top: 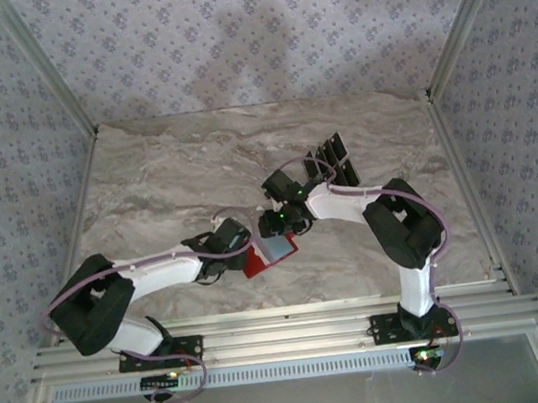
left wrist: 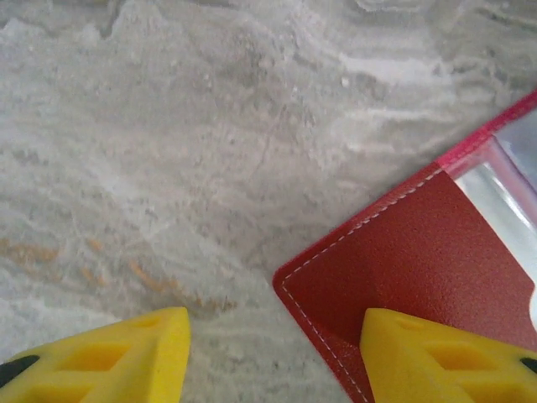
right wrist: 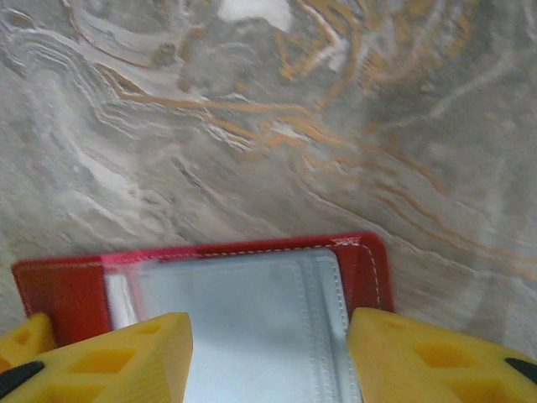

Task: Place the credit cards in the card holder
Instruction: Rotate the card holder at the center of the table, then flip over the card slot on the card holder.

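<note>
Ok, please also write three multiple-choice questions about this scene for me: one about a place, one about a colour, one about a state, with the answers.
1. Where do the credit cards lie?
A. Inside the card holder.
B. Under the card holder.
C. On the table, farther back than the card holder and apart from it.

2. Which colour is the card holder's cover?
A. Red.
B. Blue.
C. Green.

3. In which state is the card holder?
A. Snapped shut.
B. Open, with its clear pockets facing up.
C. Standing on its edge.

Answers:
1 C: the top view shows the black cards on bare marble, up and to the right of the holder.
2 A: both wrist views show a red stitched cover.
3 B: the right wrist view shows the pockets uncovered.
</note>
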`<move>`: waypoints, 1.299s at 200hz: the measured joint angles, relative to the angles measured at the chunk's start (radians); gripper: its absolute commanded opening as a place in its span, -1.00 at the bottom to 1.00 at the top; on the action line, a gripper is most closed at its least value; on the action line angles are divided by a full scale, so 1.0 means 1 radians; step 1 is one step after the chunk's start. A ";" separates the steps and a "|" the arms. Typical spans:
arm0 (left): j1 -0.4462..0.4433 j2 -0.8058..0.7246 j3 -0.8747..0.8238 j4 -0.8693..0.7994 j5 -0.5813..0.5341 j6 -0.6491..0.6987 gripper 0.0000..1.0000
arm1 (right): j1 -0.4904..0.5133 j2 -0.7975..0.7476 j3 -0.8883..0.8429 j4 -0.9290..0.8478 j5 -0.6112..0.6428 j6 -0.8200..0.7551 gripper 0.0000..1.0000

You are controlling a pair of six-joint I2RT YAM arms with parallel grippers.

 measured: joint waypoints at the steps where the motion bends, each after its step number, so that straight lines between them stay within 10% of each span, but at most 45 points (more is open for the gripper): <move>1: 0.001 0.001 0.001 0.000 0.001 0.001 0.15 | 0.000 -0.003 -0.003 0.002 0.001 0.000 0.11; 260: 0.146 -0.017 0.062 0.005 0.087 0.157 0.17 | 0.038 -0.113 -0.058 0.032 0.010 0.136 0.14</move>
